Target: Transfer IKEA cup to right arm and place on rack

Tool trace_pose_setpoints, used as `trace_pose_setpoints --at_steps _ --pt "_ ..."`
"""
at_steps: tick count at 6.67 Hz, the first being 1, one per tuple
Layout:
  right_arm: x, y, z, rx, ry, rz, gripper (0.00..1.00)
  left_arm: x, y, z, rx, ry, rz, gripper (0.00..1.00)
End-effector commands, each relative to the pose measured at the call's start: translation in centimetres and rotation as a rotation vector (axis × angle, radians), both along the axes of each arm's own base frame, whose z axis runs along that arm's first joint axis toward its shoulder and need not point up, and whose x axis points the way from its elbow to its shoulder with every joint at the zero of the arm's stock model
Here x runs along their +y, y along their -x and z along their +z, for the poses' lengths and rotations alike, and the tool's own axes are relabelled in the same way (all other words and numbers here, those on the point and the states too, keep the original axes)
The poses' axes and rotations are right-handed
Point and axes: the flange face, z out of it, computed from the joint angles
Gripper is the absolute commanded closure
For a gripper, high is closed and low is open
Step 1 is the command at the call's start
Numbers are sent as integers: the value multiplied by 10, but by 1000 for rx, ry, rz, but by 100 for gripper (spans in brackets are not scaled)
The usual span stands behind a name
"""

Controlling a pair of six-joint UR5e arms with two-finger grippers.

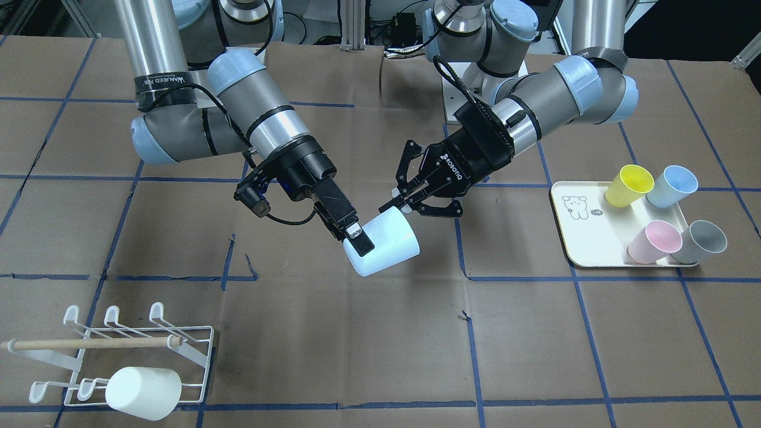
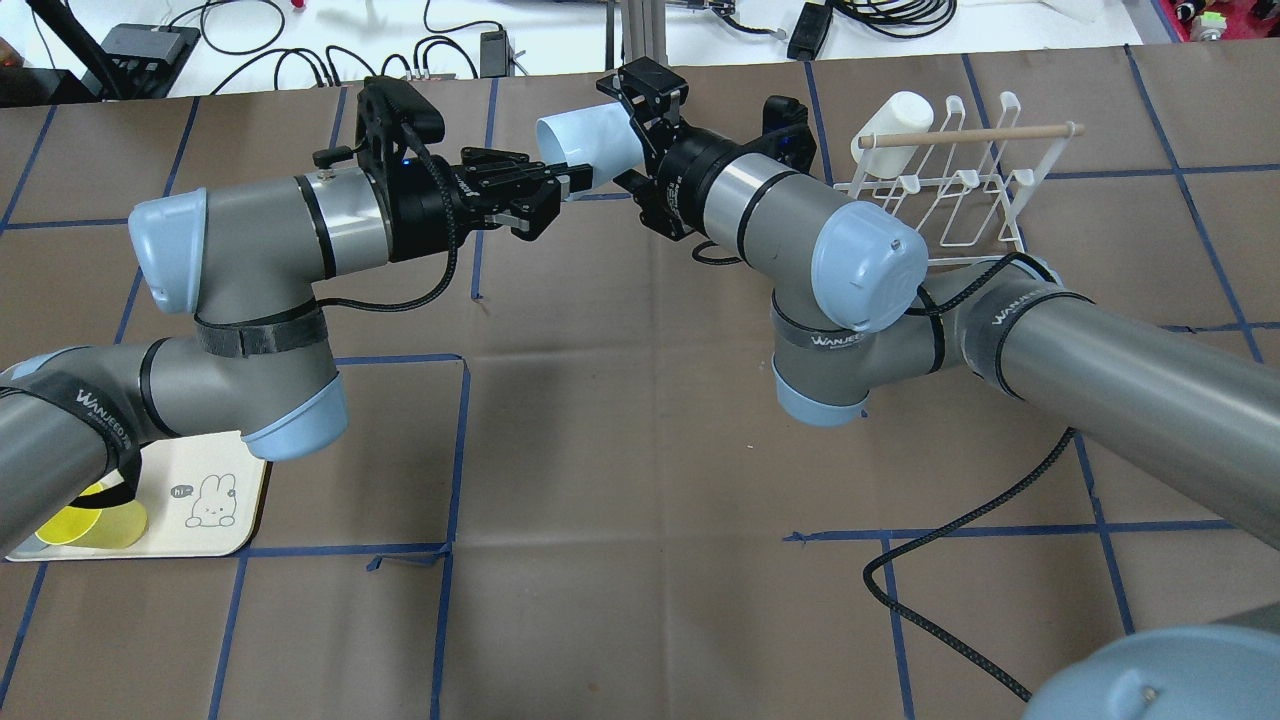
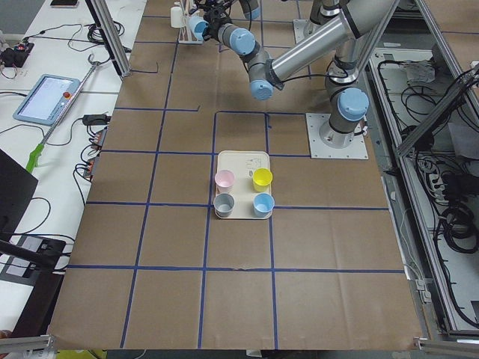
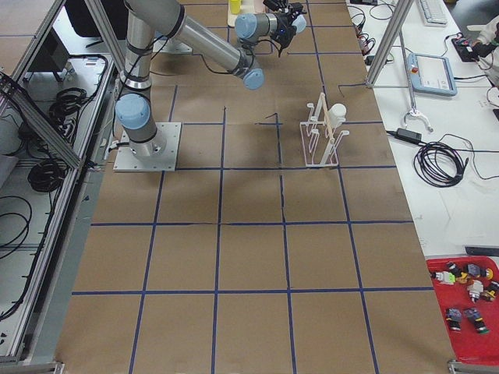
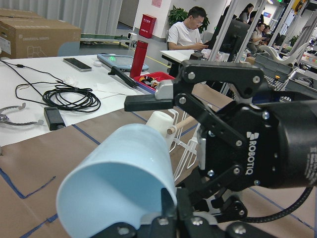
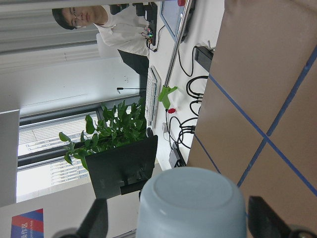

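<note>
Mid-frame above the brown paper-covered table (image 1: 380, 333), a pale blue plastic IKEA cup (image 1: 383, 244) hangs tipped on its side between two arms. The right arm's paddle-fingered black gripper (image 1: 355, 238) is open at the cup's base end, while the left arm's claw-fingered black gripper (image 1: 399, 202) pinches its rim. At lower left, the white wire drying rack (image 1: 119, 351) holds a white cup (image 1: 142, 392).

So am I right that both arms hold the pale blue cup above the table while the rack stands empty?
Not quite: the rack is not empty. The exterior front-facing view shows a white cup already on it. Only the left arm holds the pale blue cup above the table.
</note>
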Motion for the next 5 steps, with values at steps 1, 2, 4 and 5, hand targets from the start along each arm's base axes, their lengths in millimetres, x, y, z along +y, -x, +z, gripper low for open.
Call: trace_pose_setpoints --at_steps 1,2,4,5 --pt "-3 -3 -5 3 -9 5 2 0 0 0 1 -2 1 93" --pt "-3 -3 -4 2 -7 5 2 0 0 0 2 -3 2 93" --pt "-3 -3 -6 3 -12 6 4 0 -1 0 3 -4 3 93" --pt "-2 -4 -6 3 -12 9 4 0 0 0 3 -3 2 93"
